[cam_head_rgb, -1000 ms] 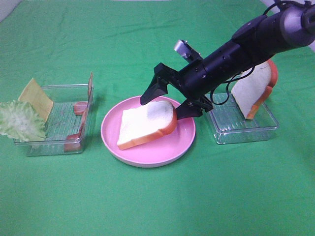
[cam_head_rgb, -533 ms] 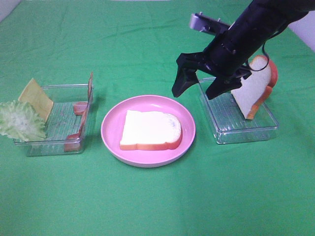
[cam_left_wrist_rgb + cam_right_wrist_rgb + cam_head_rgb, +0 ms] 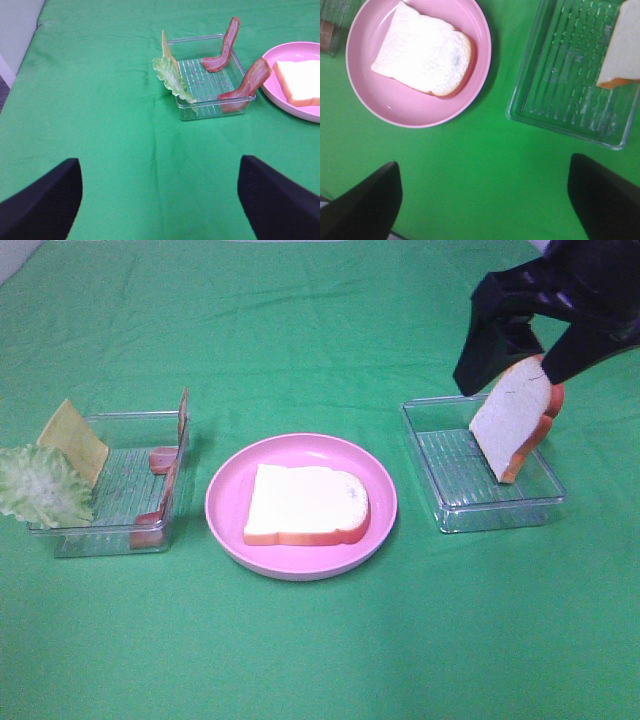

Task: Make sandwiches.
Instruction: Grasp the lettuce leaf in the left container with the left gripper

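Note:
One white bread slice with orange crust (image 3: pixel 305 505) lies flat on the round pink plate (image 3: pixel 228 528). A second bread slice (image 3: pixel 510 425) leans upright in the right clear tray (image 3: pixel 470 502). My right gripper (image 3: pixel 518 358) hangs open and empty above that tray. The right wrist view shows the gripper (image 3: pixel 482 205), the plated slice (image 3: pixel 422 55) and the leaning slice (image 3: pixel 625 50). The left tray (image 3: pixel 110 540) holds the lettuce leaf (image 3: pixel 40 485), cheese square (image 3: pixel 72 438) and bacon strips (image 3: pixel 160 458). My left gripper (image 3: pixel 160 210) is open and empty, short of the lettuce (image 3: pixel 172 80) and bacon (image 3: pixel 247 85). It does not show in the exterior view.
A green cloth (image 3: pixel 320 650) covers the table. The trays stand left and right of the plate. The lettuce hangs over the left tray's outer wall. One bacon strip (image 3: pixel 225 47) leans on the tray's wall, another on its front corner.
My right gripper let go of the bread slice, which now lies flat on the plate. The gripper rose and moved back right to above the right tray.

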`<state>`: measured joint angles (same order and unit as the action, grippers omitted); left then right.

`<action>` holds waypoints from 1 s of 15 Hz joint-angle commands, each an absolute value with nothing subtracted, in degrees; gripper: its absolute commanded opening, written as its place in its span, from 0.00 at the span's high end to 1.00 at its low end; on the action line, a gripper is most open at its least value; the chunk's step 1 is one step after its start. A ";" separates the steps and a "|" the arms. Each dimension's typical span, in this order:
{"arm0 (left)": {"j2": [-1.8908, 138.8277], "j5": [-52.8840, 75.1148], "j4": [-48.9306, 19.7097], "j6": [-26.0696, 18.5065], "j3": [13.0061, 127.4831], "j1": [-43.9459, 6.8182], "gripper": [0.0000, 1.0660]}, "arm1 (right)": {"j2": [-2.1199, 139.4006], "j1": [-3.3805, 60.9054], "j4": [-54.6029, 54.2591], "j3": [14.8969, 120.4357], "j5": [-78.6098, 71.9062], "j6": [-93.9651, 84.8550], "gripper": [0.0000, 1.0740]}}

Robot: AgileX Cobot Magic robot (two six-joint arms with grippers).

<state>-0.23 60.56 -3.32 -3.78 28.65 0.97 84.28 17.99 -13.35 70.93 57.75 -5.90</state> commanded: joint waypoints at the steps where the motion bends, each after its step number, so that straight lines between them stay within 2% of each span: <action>1: -1.60 59.82 -3.38 -3.78 28.53 1.09 0.25 | 76.09 18.05 -10.83 64.23 58.73 -4.87 0.21; 6: -1.60 59.82 -3.38 -3.78 28.53 1.09 0.25 | 56.15 18.05 -9.74 42.11 58.50 -4.24 0.21; 9: -1.60 59.82 -3.38 -3.78 28.53 1.09 0.25 | 46.41 18.05 -9.28 32.89 58.56 -6.25 0.21; 15: -1.60 59.82 -3.38 -3.78 28.53 1.09 0.25 | 27.04 18.05 -8.59 29.91 58.96 -7.39 0.21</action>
